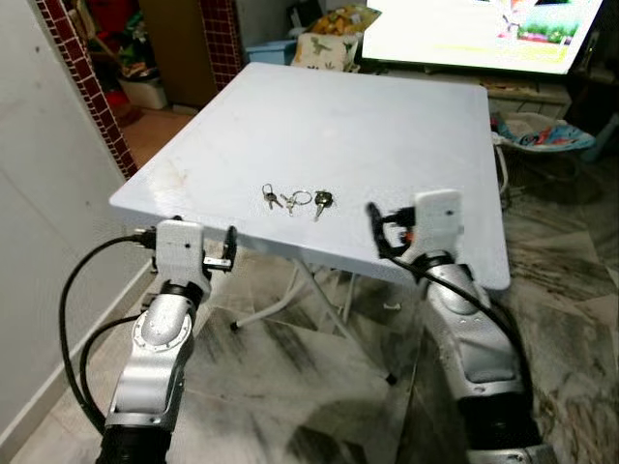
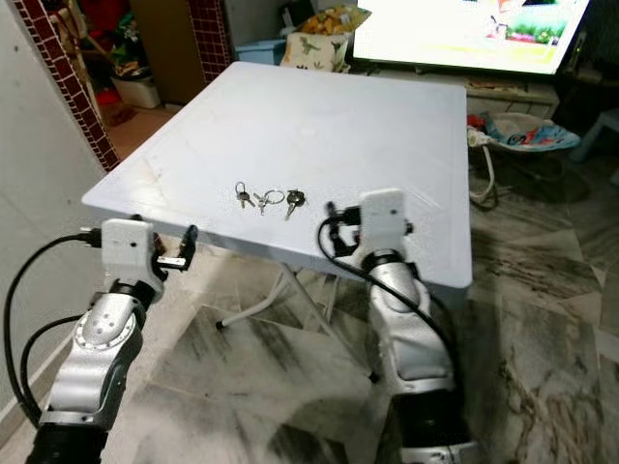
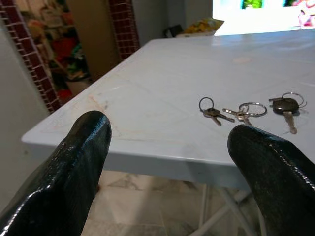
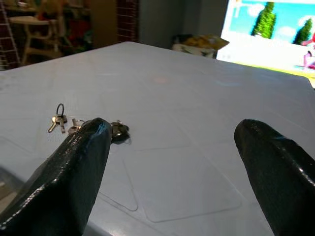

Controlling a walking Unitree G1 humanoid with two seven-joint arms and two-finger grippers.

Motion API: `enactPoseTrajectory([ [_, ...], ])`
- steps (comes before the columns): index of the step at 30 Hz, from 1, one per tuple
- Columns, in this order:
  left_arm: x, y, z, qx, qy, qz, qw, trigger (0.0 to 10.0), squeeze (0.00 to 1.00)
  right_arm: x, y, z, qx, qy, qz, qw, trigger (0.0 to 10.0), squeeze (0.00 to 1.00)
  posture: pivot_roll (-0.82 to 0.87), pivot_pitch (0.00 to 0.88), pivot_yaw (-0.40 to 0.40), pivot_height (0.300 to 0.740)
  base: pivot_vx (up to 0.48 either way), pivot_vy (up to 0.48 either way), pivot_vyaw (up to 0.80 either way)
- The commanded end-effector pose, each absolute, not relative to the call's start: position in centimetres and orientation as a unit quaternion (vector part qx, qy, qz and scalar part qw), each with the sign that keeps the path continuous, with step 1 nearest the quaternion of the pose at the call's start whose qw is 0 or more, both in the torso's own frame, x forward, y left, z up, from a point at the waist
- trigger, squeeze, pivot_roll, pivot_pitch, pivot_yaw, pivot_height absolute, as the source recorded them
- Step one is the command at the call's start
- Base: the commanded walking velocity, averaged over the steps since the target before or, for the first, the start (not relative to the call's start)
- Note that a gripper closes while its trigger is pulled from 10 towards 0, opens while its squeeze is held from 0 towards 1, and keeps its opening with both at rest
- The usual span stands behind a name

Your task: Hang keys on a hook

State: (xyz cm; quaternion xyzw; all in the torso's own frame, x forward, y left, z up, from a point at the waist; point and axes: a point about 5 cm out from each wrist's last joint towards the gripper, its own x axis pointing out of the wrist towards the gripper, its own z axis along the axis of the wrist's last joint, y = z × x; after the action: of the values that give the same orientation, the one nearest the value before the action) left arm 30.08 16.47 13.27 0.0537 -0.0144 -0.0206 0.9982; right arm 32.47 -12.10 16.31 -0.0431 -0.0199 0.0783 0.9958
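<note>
A bunch of keys (image 1: 296, 200) lies near the front edge of the white folding table (image 1: 387, 126): a small key on a ring, a middle ring and a black-headed key (image 3: 284, 105). My left gripper (image 1: 189, 232) is open just in front of the table's front left edge, above the tabletop level, with the keys ahead and to its right. My right gripper (image 1: 411, 215) is open over the table's front edge, to the right of the keys (image 4: 74, 123). Nothing is between either pair of fingers.
A bright TV screen (image 1: 474, 29) stands behind the table. A white wall (image 1: 39, 242) and a red brick column (image 1: 87, 87) are on the left. A baby bouncer (image 1: 546, 135) sits on the marble floor (image 1: 290, 367) at the right. The table's folding legs (image 1: 319, 290) show beneath it.
</note>
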Motion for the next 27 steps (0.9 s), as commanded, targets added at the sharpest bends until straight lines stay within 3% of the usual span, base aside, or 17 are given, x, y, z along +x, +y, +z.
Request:
enactPoseTrajectory([
  [1,30.1,16.0,13.4,0.051,-0.017,-0.028,0.998,10.0,0.0,32.5,-12.9,16.3,-0.046,-0.019,0.066,0.997,10.0,0.0,-0.01,0.0,0.043,0.74,0.0,-0.368,0.0],
  [6,30.2,15.9,13.3,0.05,-0.016,-0.025,0.998,10.0,0.0,32.5,-12.7,16.3,-0.045,-0.02,0.07,0.996,10.0,0.0,-0.01,0.0,0.039,0.74,0.0,-0.349,0.0],
  [11,30.3,16.1,13.4,0.045,-0.018,-0.011,0.999,10.0,0.0,32.6,-12.4,16.5,-0.047,-0.024,0.08,0.995,10.0,0.0,0.0,0.0,0.036,0.74,0.0,0.0,0.0],
  [22,30.7,16.9,13.5,0.051,-0.024,0.016,0.998,10.0,0.0,32.7,-12.1,16.8,-0.045,-0.037,0.094,0.994,10.0,0.0,0.0,0.0,0.032,0.74,0.0,0.0,0.72],
  [27,30.8,17.2,13.6,0.09,-0.031,0.036,0.995,10.0,0.0,32.8,-11.9,16.8,-0.041,-0.037,0.095,0.994,10.0,0.0,0.0,0.0,0.03,0.74,0.0,0.0,0.63],
])
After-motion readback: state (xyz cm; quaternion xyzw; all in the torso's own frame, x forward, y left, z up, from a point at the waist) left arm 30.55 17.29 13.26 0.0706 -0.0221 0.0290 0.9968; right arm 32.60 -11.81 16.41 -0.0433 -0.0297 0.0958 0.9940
